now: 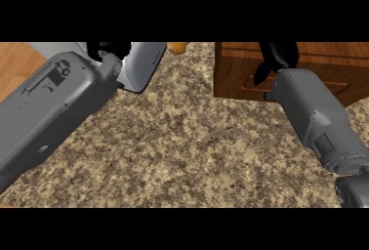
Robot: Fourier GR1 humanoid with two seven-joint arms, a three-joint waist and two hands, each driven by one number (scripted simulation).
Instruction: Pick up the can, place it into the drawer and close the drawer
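Speckled brown granite counter (180, 146) fills most of the head view. Wooden drawer unit (317, 68) sits at top right, its front panel with a recessed handle partly covered by the right forearm. Right hand (277, 54) is black, up against the drawer front near the top edge; only part of it shows, so I cannot tell whether its fingers are curled or straight, or whether it has hold of anything. Cannot tell either whether the drawer is open or shut from this angle.

Left forearm (54, 107) comes in large from the lower left and blocks much of that side. Left hand (108, 50) is a black patch at the top edge, mostly cut off; cannot tell its state. Beside it lies a grey-white curved object (143, 66), half behind the forearm, identity unclear. Small orange-tan thing (177, 47) at top centre, cropped by the frame; could be the can, cannot confirm. Light wood surface (16, 66) shows at far left, beyond the counter edge.
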